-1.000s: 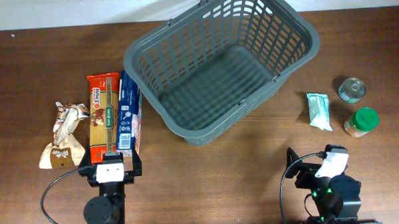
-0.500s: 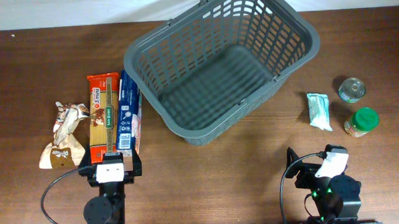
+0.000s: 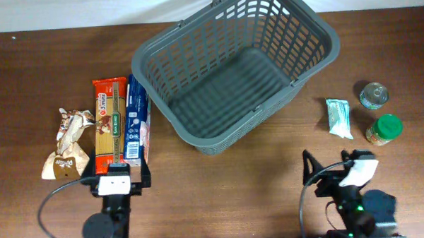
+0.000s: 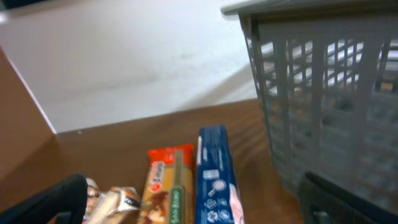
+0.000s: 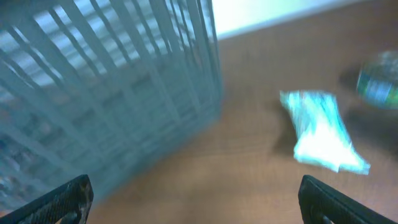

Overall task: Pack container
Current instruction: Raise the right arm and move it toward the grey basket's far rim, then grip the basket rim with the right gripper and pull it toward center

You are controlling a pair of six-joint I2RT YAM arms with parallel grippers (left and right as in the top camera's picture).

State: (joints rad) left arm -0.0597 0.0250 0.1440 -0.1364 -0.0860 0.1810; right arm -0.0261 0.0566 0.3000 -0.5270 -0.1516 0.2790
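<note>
The container, a large dark grey slotted basket (image 3: 226,132), stands empty at the table's middle back; its wall also shows in the left wrist view (image 4: 323,112) and the right wrist view (image 5: 112,93). My left gripper (image 3: 120,169) is open and empty at the near ends of an orange pasta pack (image 3: 107,126) and a blue box (image 3: 136,121), which lie between its fingers (image 4: 193,208). My right gripper (image 3: 332,164) is open and empty over bare table (image 5: 196,202), in front of a pale green packet (image 3: 338,118).
A brown snack bag (image 3: 68,142) lies left of the pasta. A tin can (image 3: 374,96) and a green-lidded jar (image 3: 384,129) stand at the right, beyond the packet. The packet (image 5: 320,130) and can (image 5: 379,84) show blurred in the right wrist view.
The right arm has shifted slightly right; its wrist view is motion-blurred. The left arm has shifted slightly too. No object has moved.
</note>
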